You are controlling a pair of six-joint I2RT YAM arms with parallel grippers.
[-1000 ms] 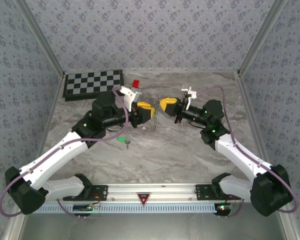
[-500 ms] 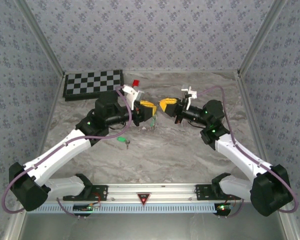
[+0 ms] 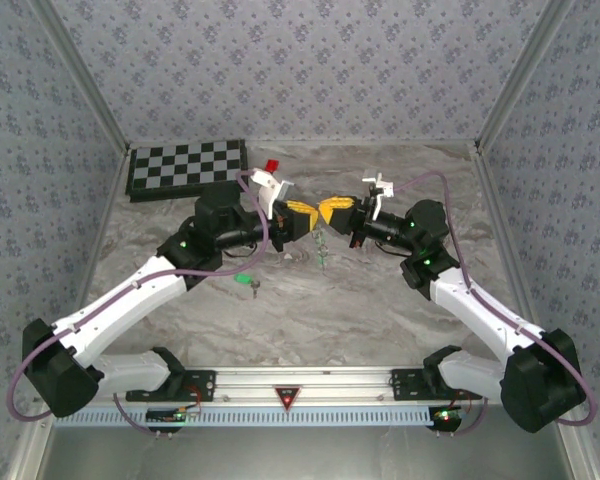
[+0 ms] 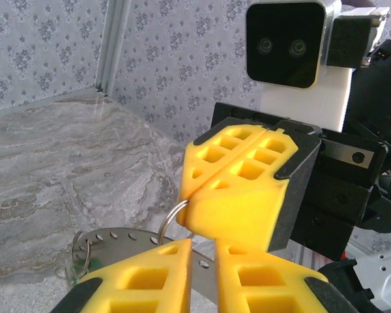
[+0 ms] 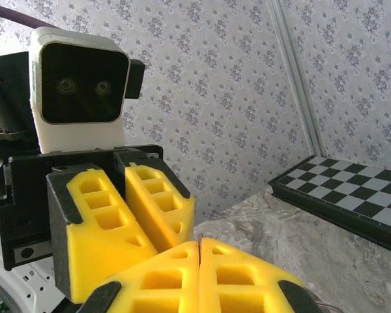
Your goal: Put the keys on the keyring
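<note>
While grippers meet tip to tip above table (image 3: 380,300), top view: left gripper (image 3: 308,215), right gripper (image 3: 330,210), keyring (image 3: 320,250) dangling beneath; one key (image 3: 244,280) on table by left arm, apart from ring

Left wrist: right gripper clamped on keyring's thin loop; left jaws narrow, flat ring part between them, grip cannot tell

Right wrist: own fingers pressed together

Step, judged: steadying ring for threading. Next: firm second hold, then fetch key
</note>
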